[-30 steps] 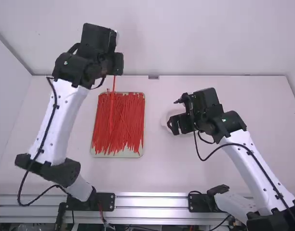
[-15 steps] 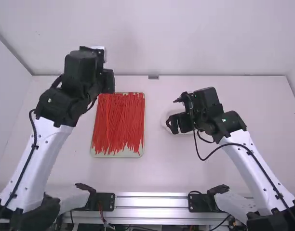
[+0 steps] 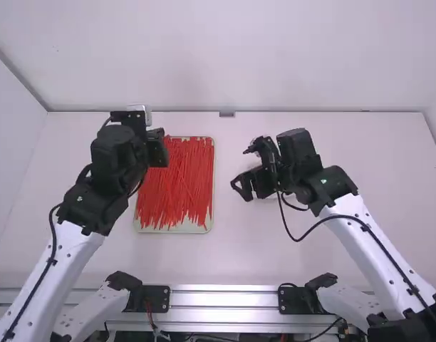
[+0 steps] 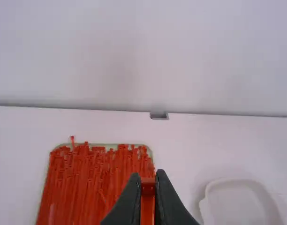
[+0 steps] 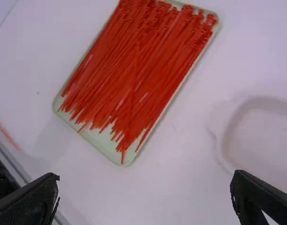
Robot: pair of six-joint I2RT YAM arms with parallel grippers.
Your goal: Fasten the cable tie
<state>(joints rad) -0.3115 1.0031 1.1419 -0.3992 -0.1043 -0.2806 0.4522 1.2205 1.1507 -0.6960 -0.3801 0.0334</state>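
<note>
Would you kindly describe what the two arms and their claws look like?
The left arm and right arm have white links, bulky black joints and thin black cables looping alongside. Each ends in a black two-finger claw: the left claw has tapered fingers, the right claw finely textured ones.

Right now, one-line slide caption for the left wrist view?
Left end effector shut on one red cable tie, tray of red ties and white container beyond.
</note>
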